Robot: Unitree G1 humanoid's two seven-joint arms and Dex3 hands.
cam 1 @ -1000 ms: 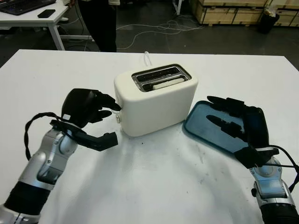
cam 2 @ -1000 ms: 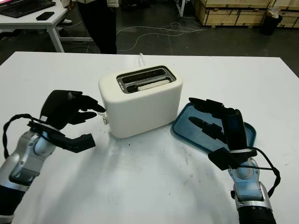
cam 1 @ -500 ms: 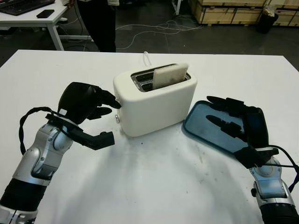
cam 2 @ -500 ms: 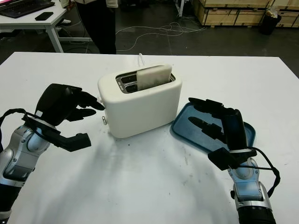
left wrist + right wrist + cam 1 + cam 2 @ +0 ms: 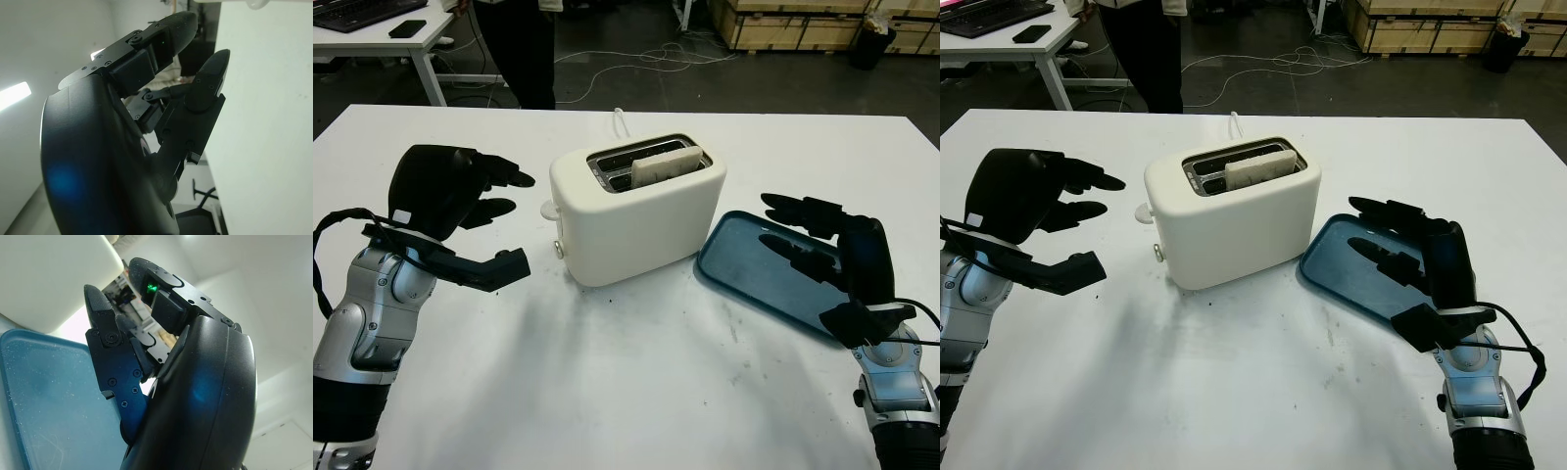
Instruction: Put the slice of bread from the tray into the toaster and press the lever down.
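Left robot hand [image 5: 460,201] open beside toaster [image 5: 641,217].

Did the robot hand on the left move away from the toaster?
Yes. The left robot hand was touching the toaster's end by the lever; now it has pulled back, away from the toaster, and is open.

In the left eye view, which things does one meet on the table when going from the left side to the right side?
left hand → toaster with the slice of bread in its slot → tray → right hand
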